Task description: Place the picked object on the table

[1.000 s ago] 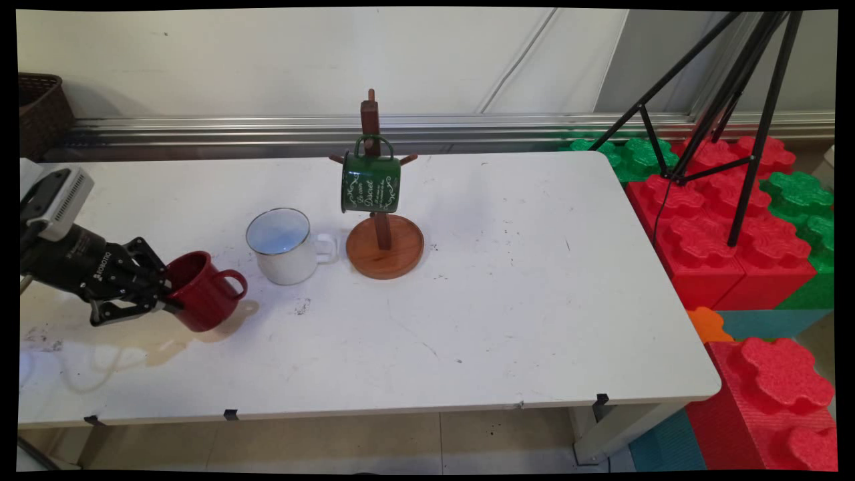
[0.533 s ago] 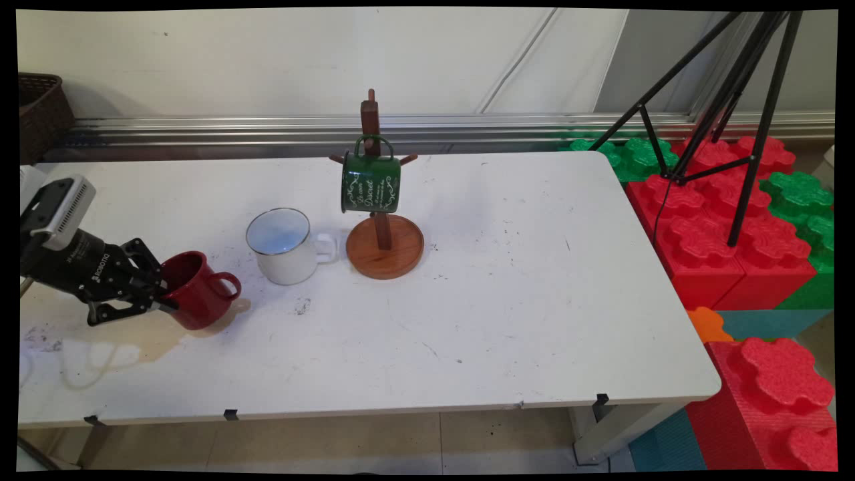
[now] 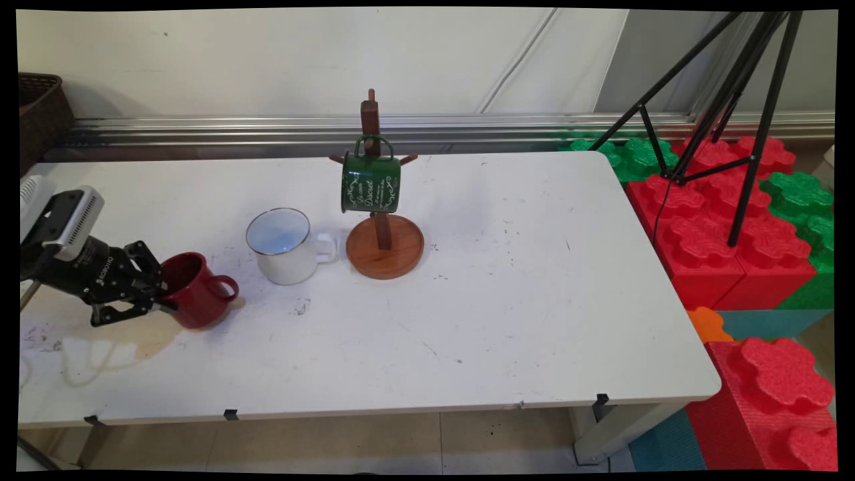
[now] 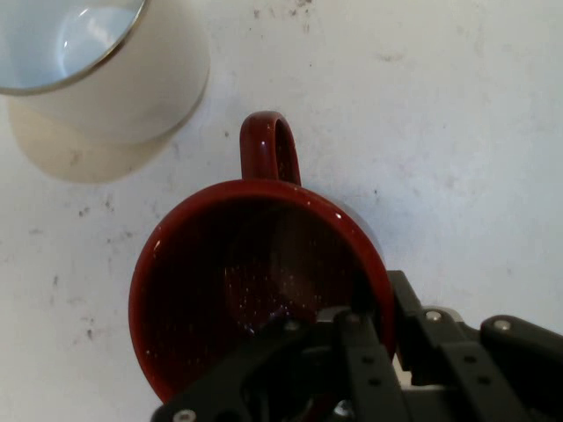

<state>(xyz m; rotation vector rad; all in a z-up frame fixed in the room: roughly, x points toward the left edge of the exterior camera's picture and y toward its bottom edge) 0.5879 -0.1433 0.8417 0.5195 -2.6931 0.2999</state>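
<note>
The black two-finger gripper [image 3: 162,299] pinches the rim of the glossy red mug [image 3: 194,290], tilted low at the white table's [image 3: 534,300] left end near the white enamel mug [image 3: 284,245]; such a thin rim hold could let it slip or swing into that neighbour

Red mug [image 4: 255,290] – glossy enamel look, speckled inside; white mug [image 3: 284,247] glossy, metal-rimmed; stand [image 3: 384,246] – smooth varnished wood.

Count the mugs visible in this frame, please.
3: a red mug pinched at its rim by the gripper, a white mug standing beside the wooden stand, and a green mug hanging on it.
</note>
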